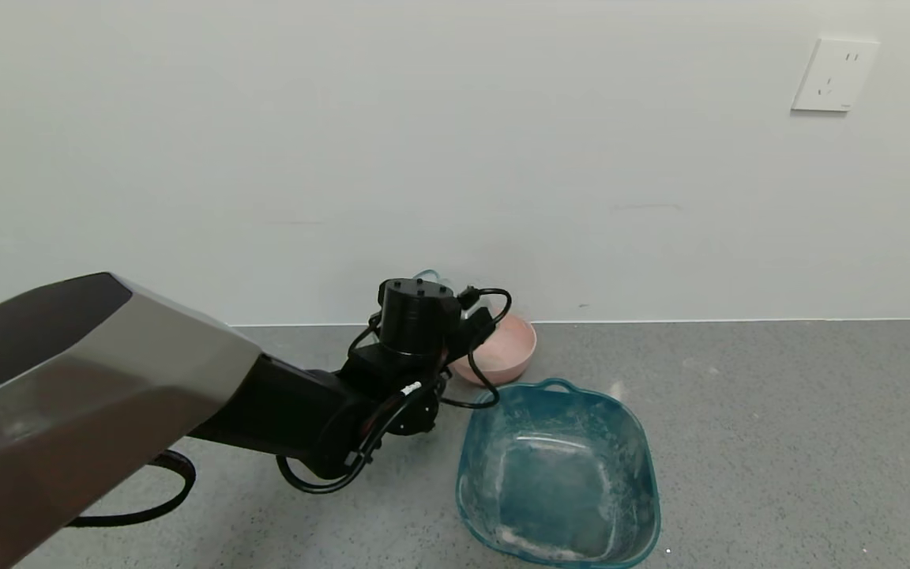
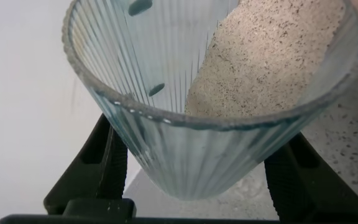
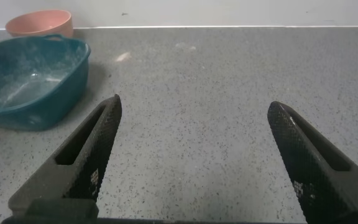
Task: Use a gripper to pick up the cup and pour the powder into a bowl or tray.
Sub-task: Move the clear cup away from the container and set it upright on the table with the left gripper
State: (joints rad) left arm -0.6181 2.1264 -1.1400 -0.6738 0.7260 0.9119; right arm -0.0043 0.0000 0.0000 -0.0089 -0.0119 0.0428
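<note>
Head view shows the left arm entering from the lower left of the frame, its large silver-grey angular casing leading to a black wrist with looping black cables near the centre. The left gripper [image 1: 433, 294] is mostly hidden behind that wrist, beside the small round matte pink bowl [image 1: 512, 346], which sits against the white wall just right of centre. Only a sliver of the small translucent pale-blue ribbed cup [image 1: 428, 276] peeks above the wrist. Below and right of the pink bowl, close to it, stands a larger teal squarish plastic tub [image 1: 558, 474] with a handle and whitish dust smeared over its inside. A white wall socket [image 1: 834, 75] sits in the upper right of the frame. Everything rests on a grey speckled floor [image 1: 779, 442].

Left wrist view fills with the cup [image 2: 185, 155], clamped between the black fingers [image 2: 98, 168] of the left gripper [image 2: 197, 177], one on each side of its ribbed wall. The cup is tilted toward the camera, and fine pale speckled powder [image 2: 260, 62] lies heaped along its right inner side up to the rim.

Right wrist view shows the right gripper [image 3: 197, 165] with its two black fingers [image 3: 86, 155] spread wide apart, holding nothing, above bare grey floor. The teal tub [image 3: 23, 78] and pink bowl [image 3: 39, 23] appear in the upper left of that frame, well away from it.
</note>
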